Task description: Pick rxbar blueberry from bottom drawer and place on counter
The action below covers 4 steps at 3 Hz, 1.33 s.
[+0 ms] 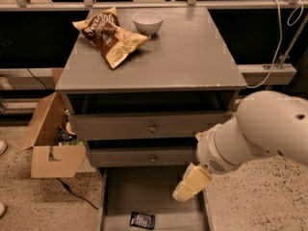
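Here, the arm hangs over the open bottom drawer

A grey three-drawer cabinet is seen from above. The bottom drawer (144, 189) is pulled out. The rxbar blueberry (142, 220) lies flat on its floor at six o'clock in the view, near the front edge. The cream gripper (188, 186) hovers above the drawer's right side, and the bar lies apart from it at about seven o'clock. Whether the gripper is spread or pressed together cannot be told. The counter (183, 61) holds a chip bag (108, 35) at eleven o'clock and a white bowl (147, 21) at twelve. To reach well, the gripper should probably travel toward seven o'clock, centre over the bar, descend straight and pinch across its narrow width.
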Each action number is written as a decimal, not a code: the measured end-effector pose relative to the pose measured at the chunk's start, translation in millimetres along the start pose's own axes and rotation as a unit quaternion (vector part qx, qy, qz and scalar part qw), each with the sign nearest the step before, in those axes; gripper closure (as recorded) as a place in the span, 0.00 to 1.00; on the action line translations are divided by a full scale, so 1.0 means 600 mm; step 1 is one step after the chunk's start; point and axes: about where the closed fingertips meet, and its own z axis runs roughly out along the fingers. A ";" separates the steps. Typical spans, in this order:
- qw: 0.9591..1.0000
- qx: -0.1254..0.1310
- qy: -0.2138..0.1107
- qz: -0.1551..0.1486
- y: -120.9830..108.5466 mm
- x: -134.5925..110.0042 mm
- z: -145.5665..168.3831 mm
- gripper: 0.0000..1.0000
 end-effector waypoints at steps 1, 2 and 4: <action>0.999 -0.036 -0.015 -0.016 0.033 0.037 0.116 0.00; 0.996 -0.059 -0.067 -0.030 0.051 0.062 0.235 0.00; 0.986 -0.092 -0.139 -0.015 0.068 0.075 0.382 0.00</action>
